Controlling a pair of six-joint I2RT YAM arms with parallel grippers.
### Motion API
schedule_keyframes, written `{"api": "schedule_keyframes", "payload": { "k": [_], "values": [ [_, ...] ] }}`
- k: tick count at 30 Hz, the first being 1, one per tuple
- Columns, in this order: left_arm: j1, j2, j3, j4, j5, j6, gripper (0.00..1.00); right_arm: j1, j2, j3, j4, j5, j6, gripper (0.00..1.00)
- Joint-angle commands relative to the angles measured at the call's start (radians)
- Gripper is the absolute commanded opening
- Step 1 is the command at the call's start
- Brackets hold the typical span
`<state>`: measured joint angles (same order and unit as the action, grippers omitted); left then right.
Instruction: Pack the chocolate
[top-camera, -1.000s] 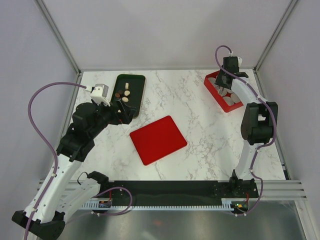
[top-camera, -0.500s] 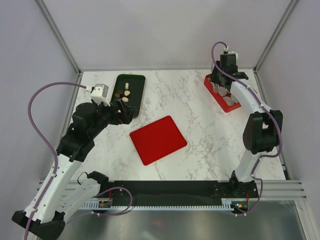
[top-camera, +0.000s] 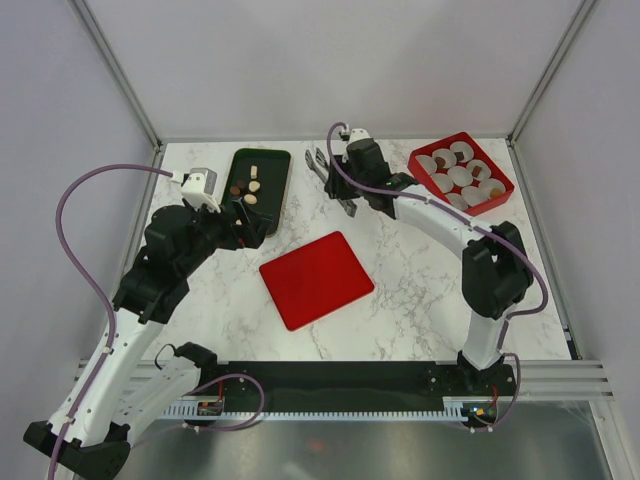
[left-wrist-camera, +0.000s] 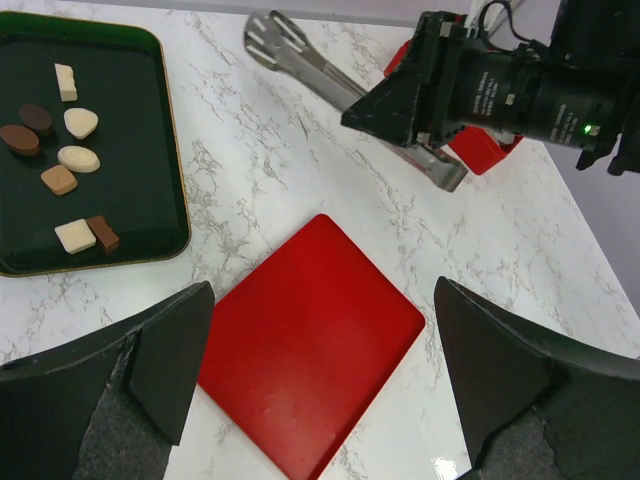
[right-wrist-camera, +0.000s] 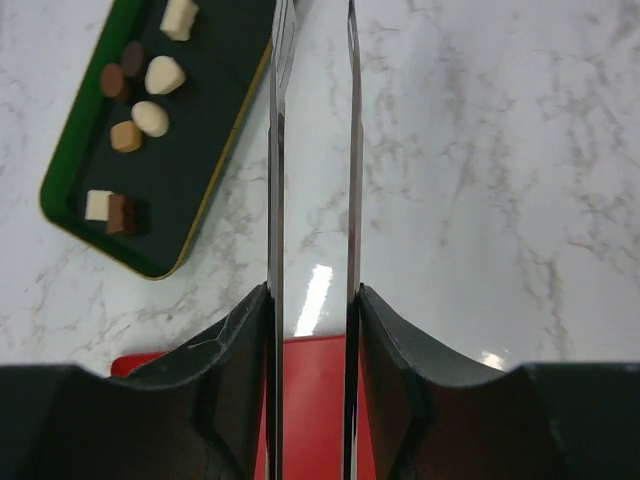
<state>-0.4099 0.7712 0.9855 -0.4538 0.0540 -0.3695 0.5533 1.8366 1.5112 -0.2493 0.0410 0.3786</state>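
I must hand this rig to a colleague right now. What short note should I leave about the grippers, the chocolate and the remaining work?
Left gripper: open, empty, above the near end of the green tray.
Right gripper: shut on the metal tongs, tips beside the green tray.
Chocolates: loose on that tray.
Paper cups: in the red box, far right.
Done: tongs in hand. Whether any cup is filled, I cannot tell.
Left: move the chocolates into the cups.

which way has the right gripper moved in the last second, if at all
Yes. The right gripper swung left, from the back right corner to just right of the tray, with the tongs in its jaws.
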Motion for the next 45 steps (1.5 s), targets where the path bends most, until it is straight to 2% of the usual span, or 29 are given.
{"api": "schedule_keyframes", "payload": {
  "k": [1, 9, 14, 38, 45],
  "values": [
    [0.005, -0.009, -0.001, 0.046, -0.011, -0.013, 1.0, 0.069, 0.048, 0.015, 0.137, -0.071, 0.0, 0.47],
    [0.005, -0.012, -0.001, 0.046, -0.008, -0.014, 1.0, 0.192, 0.122, 0.029, 0.154, -0.159, 0.006, 0.5],
    [0.005, -0.01, -0.001, 0.046, -0.002, -0.014, 1.0, 0.258, 0.153, 0.04, 0.16, -0.161, 0.022, 0.5],
    [0.005, -0.016, -0.001, 0.046, -0.005, -0.014, 1.0, 0.309, 0.25, 0.064, 0.159, -0.161, 0.072, 0.48],
    [0.005, -0.018, -0.001, 0.047, -0.008, -0.014, 1.0, 0.312, 0.257, 0.073, 0.142, -0.145, 0.072, 0.41]
  ]
}}
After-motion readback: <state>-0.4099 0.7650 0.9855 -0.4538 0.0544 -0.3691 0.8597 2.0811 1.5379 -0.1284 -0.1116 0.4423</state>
